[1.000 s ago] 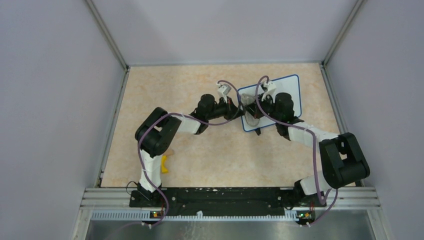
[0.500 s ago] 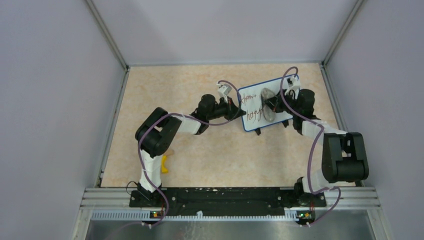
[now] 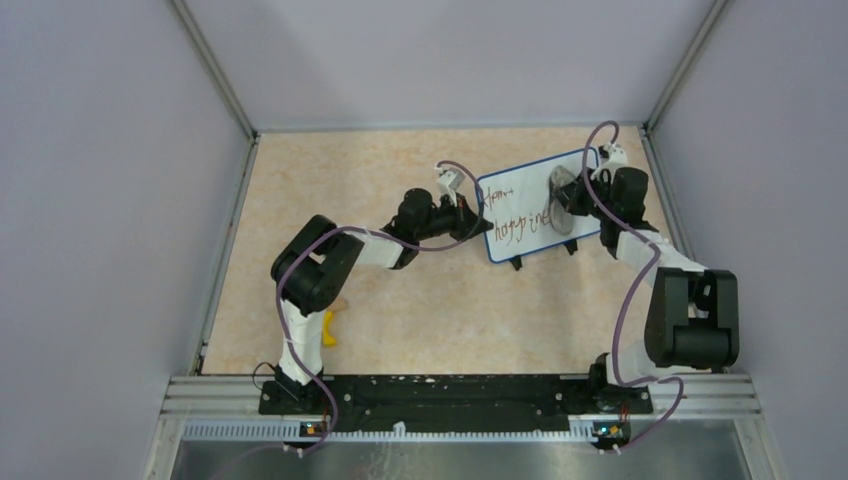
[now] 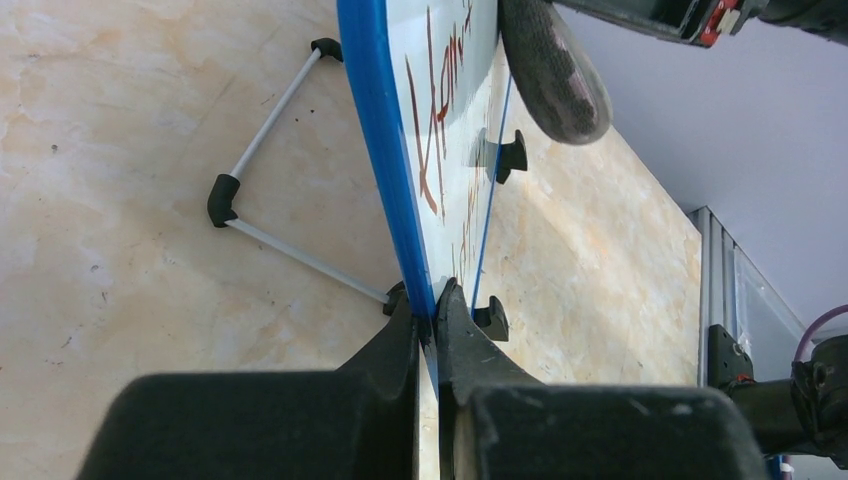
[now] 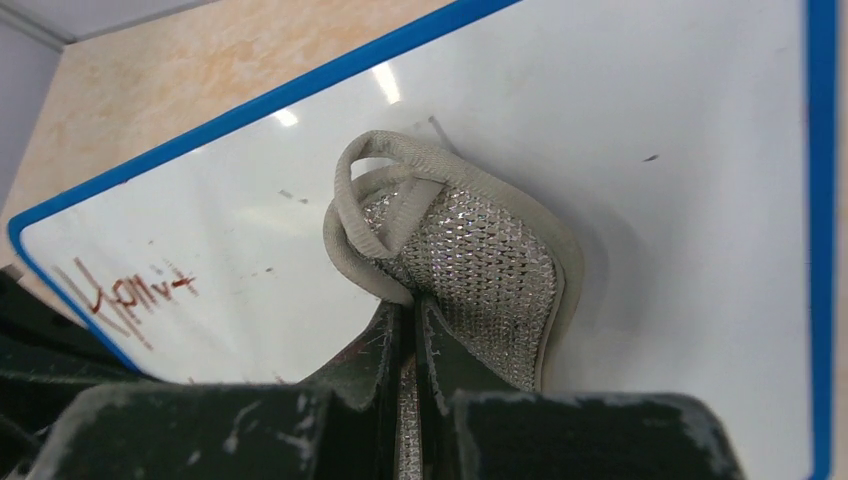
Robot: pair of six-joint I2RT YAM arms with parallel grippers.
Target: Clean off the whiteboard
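Our left claw [image 4: 430, 305] is closed on the blue rim of the whiteboard [image 3: 525, 195], which stands on wire legs [image 4: 290, 255] directly before it. Our right claw [image 5: 410, 315] pinches the grey eraser pad [image 5: 480, 250] against the board face. We judge the board light, stiff and smooth; the rim is the safe hold.

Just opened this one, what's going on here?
Two robot arms are working on a small white board with a blue rim, propped on a wire stand. The left claw is shut on the board's blue edge, steadying it. The right claw is shut on a grey oval mesh eraser pad held against the board's right part, which looks clean. Reddish-brown handwriting on the left part is not yet erased.
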